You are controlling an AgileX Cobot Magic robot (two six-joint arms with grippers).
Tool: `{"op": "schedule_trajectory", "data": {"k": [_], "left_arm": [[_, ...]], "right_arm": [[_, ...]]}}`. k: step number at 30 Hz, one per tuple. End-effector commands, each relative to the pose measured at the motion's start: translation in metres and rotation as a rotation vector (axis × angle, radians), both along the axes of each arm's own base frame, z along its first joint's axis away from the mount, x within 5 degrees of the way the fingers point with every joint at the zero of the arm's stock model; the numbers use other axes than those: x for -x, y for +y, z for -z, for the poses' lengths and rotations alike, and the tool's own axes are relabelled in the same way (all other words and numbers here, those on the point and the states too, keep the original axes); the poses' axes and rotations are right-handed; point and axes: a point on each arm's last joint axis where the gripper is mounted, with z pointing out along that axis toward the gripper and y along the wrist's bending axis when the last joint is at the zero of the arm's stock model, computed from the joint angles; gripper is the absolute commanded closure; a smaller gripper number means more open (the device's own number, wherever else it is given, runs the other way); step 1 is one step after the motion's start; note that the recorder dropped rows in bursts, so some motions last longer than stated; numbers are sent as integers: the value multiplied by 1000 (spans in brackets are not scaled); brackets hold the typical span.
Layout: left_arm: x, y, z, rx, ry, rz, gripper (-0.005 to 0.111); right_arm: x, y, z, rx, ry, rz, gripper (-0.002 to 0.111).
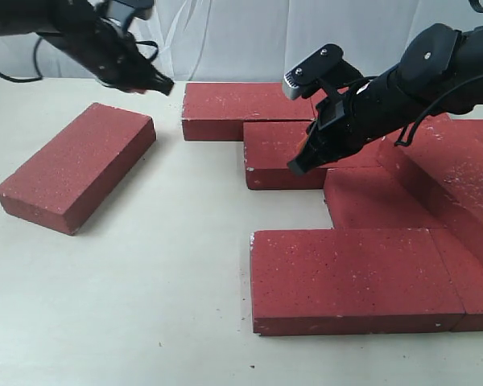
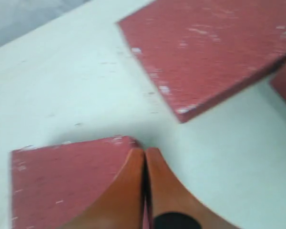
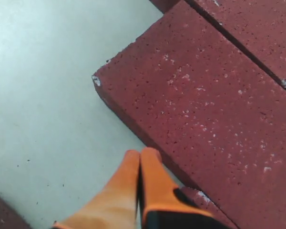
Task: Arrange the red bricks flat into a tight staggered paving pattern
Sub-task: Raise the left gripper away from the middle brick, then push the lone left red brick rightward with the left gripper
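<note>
**A:** Exterior view first. Where is everything?

**B:** The red bricks [image 1: 370, 201] form a stepped patch on the right of the tabletop [image 1: 177, 273]. One loose brick [image 1: 74, 173] lies flat and skewed, well apart at nine o'clock from the patch. Your left gripper [image 1: 159, 83] hangs at about one o'clock from that brick, above the bare gap before the back brick [image 1: 241, 108]. Your right gripper [image 1: 299, 165] reaches in over the second-row brick [image 1: 274, 157].

**A:** And the left wrist view?

**B:** The jaws are pressed together with nothing between them, and their tips sit over a brick corner [image 2: 62, 181]. I judge it to be the loose brick's. If you push with the jaws like this, set them low against the middle of a long side so the brick slides without turning. Square it to the rows before it reaches them.

**A:** Right wrist view?

**B:** Those jaws are also closed and empty. The tips are just off a brick's edge [image 3: 205, 109], over bare tabletop.

**A:** Anything in the way?

**B:** Your right arm lies across the patch, near the open step where the loose brick probably belongs. Clear it away first, or a push from the left may jam against it or knock the laid rows apart.
</note>
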Motion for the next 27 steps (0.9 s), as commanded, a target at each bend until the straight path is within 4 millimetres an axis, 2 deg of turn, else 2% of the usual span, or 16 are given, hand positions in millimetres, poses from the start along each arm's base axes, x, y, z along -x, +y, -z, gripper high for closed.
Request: {"op": "schedule_trajectory", "data": {"k": [1,6,11,20,27], "left_arm": [[-17,54,4,-56,-45,-192,107],[-35,107,30,-79,-70,-356,107],[-55,130,51,-76,-36,-430,107],[-82,127,82,-58,56,-457,107],[-87,120,85,5,152,-430,107]], "right_arm": [[0,-2,-4,-13,-5,11,109],[-1,-1,-5,-43,-6,39,109],[-1,-1,-5,-42,-13,42,109],[-1,0,-5,-52,-5,47,109],[-2,-1,-6,-50,-15,48,109]]}}
